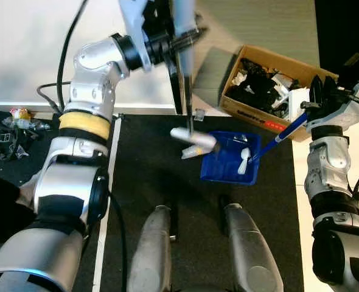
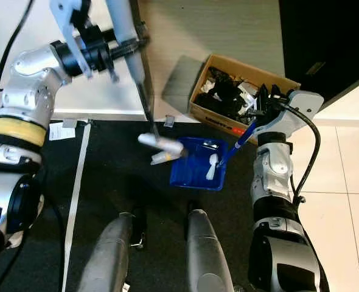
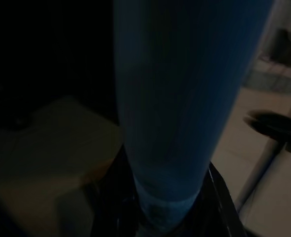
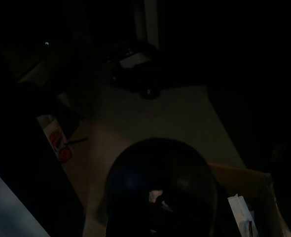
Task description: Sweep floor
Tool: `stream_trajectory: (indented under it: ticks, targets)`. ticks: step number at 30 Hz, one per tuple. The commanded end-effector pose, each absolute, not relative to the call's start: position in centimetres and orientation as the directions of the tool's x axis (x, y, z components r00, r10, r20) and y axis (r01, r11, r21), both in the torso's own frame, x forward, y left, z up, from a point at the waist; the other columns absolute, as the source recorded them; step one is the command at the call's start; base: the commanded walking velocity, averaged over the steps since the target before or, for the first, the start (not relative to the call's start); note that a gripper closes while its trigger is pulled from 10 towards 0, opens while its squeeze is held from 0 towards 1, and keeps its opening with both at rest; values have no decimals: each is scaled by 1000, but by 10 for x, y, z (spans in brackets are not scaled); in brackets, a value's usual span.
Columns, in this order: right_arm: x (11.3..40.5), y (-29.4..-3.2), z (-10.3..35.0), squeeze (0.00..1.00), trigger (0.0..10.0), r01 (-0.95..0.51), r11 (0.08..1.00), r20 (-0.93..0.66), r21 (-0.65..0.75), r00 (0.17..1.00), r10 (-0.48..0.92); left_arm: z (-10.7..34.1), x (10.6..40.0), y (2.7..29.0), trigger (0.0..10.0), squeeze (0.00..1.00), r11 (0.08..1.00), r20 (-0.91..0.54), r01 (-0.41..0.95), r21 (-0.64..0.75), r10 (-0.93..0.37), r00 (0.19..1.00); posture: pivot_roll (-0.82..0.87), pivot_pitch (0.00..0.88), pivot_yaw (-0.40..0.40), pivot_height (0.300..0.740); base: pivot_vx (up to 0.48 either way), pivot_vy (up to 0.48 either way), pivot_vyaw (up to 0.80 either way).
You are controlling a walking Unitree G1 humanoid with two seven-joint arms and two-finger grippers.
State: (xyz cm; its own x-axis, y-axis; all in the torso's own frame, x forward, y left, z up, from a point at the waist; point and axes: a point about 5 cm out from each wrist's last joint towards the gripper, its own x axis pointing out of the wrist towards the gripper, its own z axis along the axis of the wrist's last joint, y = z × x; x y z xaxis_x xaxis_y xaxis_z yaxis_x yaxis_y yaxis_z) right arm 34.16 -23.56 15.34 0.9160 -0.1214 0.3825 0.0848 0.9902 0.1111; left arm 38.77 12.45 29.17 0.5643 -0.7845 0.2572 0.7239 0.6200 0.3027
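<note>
My left gripper (image 1: 174, 38) is raised high and shut on the broom's pale blue handle (image 3: 180, 123). The thin dark shaft runs down to the whitish broom head (image 1: 195, 139), which hovers at the left lip of the blue dustpan (image 1: 223, 161). A pale piece of litter (image 1: 191, 152) lies just under the head at that lip. A white spoon-like piece (image 1: 244, 162) rests inside the pan. My right gripper (image 1: 316, 102) is at the right, shut on the dustpan's long blue handle (image 1: 286, 131). The pan sits on a black mat (image 1: 149, 176).
An open cardboard box (image 1: 243, 112) of dark clutter stands just behind the dustpan. My two legs (image 1: 152, 249) stand on the mat near its front. A white tape line (image 1: 109, 182) runs down the mat's left side. Small items (image 1: 18, 118) and cables lie at the far left by the wall.
</note>
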Motion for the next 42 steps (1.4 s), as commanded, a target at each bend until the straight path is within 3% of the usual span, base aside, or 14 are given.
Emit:
stream_trajectory:
  ticks: [1,2,5,10,13,18,21,22,24,26,30,32,36,42]
  targets:
    - [339,-237,146,0,10000,92,988,366,127,921,-133,293,391,126,10000,0,688,297,665,292,-726,621,-105,244,66,740,0,0,0]
    - [339,-237,146,0,10000,92,988,366,127,921,-133,293,391,126,10000,0,688,297,665,292,-726,621,-105,244,66,740,0,0,0]
    - [335,-240,139,0,10000,103,987,349,124,926,-141,236,400,134,10000,0,817,122,489,306,-543,831,-106,259,68,740,0,0,0]
    - [330,-241,129,0,10000,121,986,319,118,935,-153,176,393,147,10000,0,814,-131,412,410,-394,910,-110,275,70,740,0,0,0]
    - [329,-241,125,0,10000,129,985,306,117,939,-159,164,390,157,10000,0,818,-175,362,447,-317,932,-108,277,69,740,0,0,0]
    - [328,-241,120,0,10000,129,985,286,111,945,-157,156,391,169,10000,0,869,-124,189,456,-149,981,-80,281,47,740,0,0,0]
    - [328,-241,120,0,10000,129,985,286,111,945,-157,156,391,169,10000,0,869,-124,189,456,-149,981,-80,281,47,740,0,0,0]
    - [328,-240,118,0,10000,125,986,276,110,949,-151,149,389,170,10000,0,896,-67,74,438,-50,996,-77,282,41,740,0,0,0]
    - [330,-233,115,0,10000,107,988,264,111,955,-133,137,382,171,10000,0,949,17,-116,294,116,993,-77,291,25,740,0,0,0]
    - [331,-229,115,0,10000,95,989,263,115,957,-122,133,378,174,10000,0,952,37,-212,223,209,977,-80,297,25,740,0,0,0]
    - [331,-228,115,0,10000,91,989,262,116,958,-119,132,378,177,10000,0,949,33,-239,205,237,971,-80,299,24,740,0,0,0]
    - [332,-225,115,0,10000,75,989,262,128,959,-107,133,377,180,10000,0,932,26,-354,79,353,935,-84,306,26,740,0,0,0]
    - [332,-224,114,0,10000,68,989,256,134,961,-101,137,379,174,10000,0,932,32,-361,24,361,932,-80,305,25,740,0,0,0]
    - [331,-217,96,0,10000,22,988,148,154,988,-45,150,385,133,10000,0,959,58,-273,-78,277,959,-75,303,24,740,0,0,0]
